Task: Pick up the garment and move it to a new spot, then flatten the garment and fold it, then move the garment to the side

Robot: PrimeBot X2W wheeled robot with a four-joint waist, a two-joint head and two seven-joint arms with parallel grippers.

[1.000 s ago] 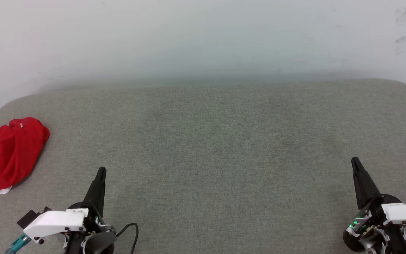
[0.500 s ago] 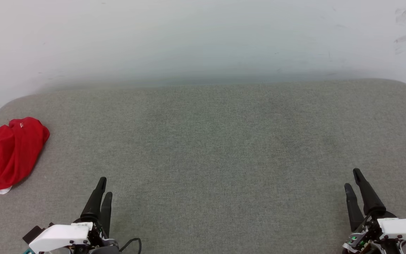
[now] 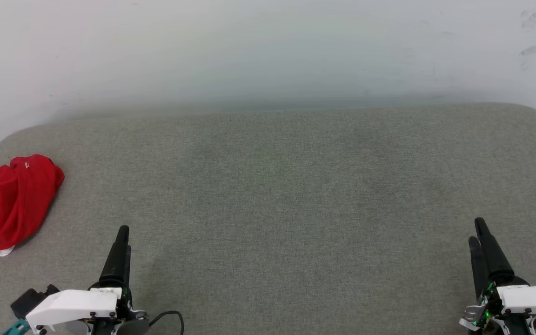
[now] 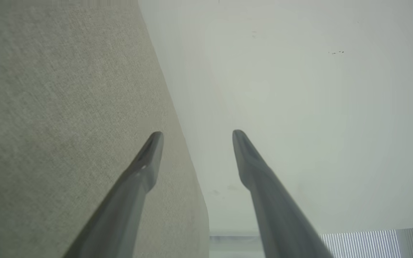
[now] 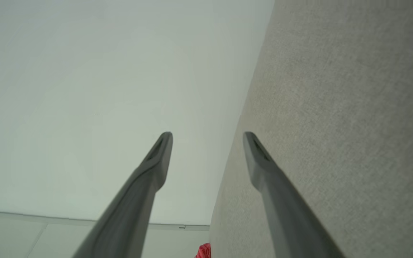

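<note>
Over at the left edge of the grey surface [image 3: 272,186], the red garment [image 3: 12,204] lies bunched up. The left claw [image 3: 125,238] and right claw [image 3: 476,230] are spread, far from it.

The garment [image 3: 12,204] at the left edge of the frame was plain bright red, with a sliver of white at its lower hem. The padded surface [image 3: 272,200] was a flecked grey-green weave. The wall [image 3: 268,46] was pale grey-white, with a few dark scuffs at the upper right. The left gripper [image 3: 125,237] and right gripper [image 3: 476,230] had black fingers and white housings. A green light glowed at the right one's base.
</note>
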